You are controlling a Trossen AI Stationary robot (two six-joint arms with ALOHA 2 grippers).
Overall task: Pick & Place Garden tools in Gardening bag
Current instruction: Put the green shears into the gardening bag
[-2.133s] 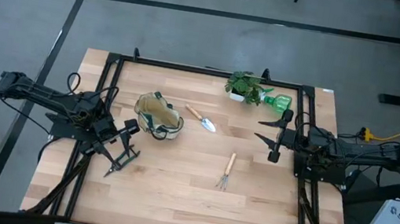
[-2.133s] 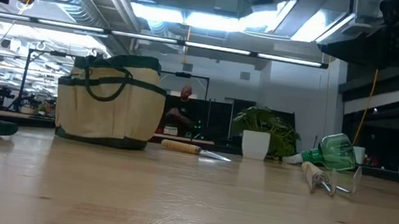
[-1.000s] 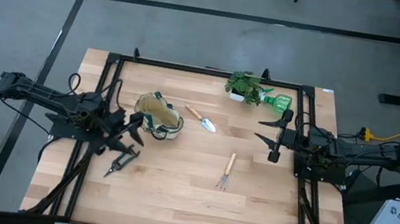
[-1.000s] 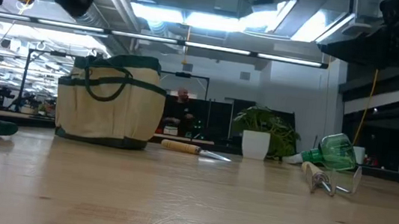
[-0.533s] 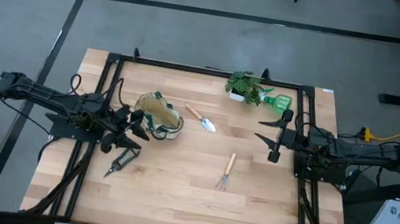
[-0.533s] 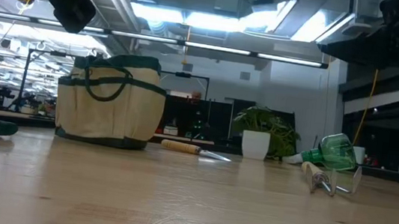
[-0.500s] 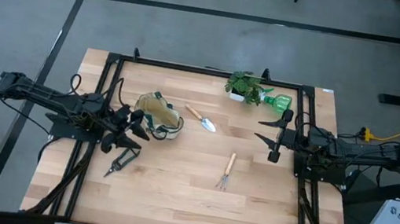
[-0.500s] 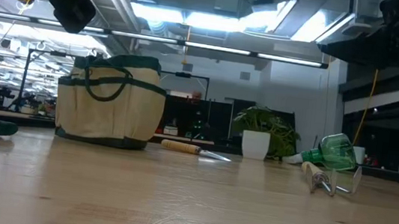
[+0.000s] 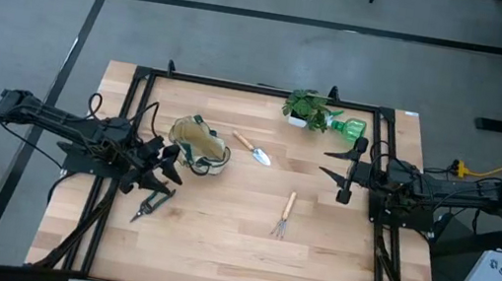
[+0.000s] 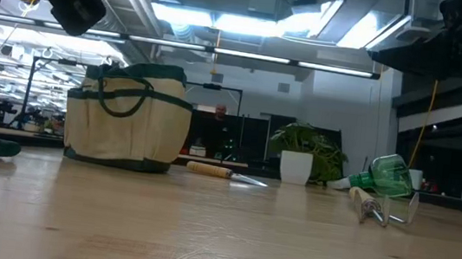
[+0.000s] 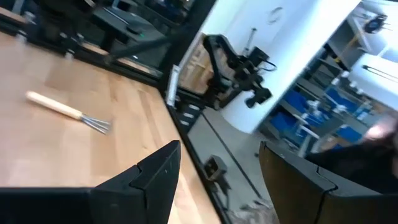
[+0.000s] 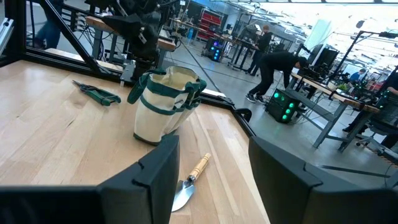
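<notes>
Left arm: reached in from the desk's left edge, its left gripper (image 9: pixel 159 169) raised off the desk (image 9: pixel 215 245) just beside the gardening bag (image 9: pixel 199 145), on the bag's left-edge side.
Left fingers: spread apart in the left wrist view, nothing between them.
Right arm: waited along the desk's right edge, its right gripper (image 9: pixel 343 175) pointed inward above the wood.
Right fingers: parted in the right wrist view, holding nothing.
Gardening bag: stood upright toward the far left part of the desk, mouth open, green handles hanging down the sides.
Trowel (image 9: pixel 252 148): lay flat just beside the bag on the side toward the right edge, wooden handle nearest the bag, blade pointing away; whether it touched the bag I could not tell.
Hand fork (image 9: pixel 285 213): lay near the desk's middle, well apart from the bag, tines toward the near edge.
Green-handled tool (image 9: pixel 150 205): lay flat near the left edge, nearer the front than the left gripper, apart from the bag.
Green plastic tool (image 9: pixel 347 127): lay near the far right corner, just beside the potted plant (image 9: pixel 310 108).
Person (image 10: pixel 218 131): seen beyond the desk's far edge in the low view.
</notes>
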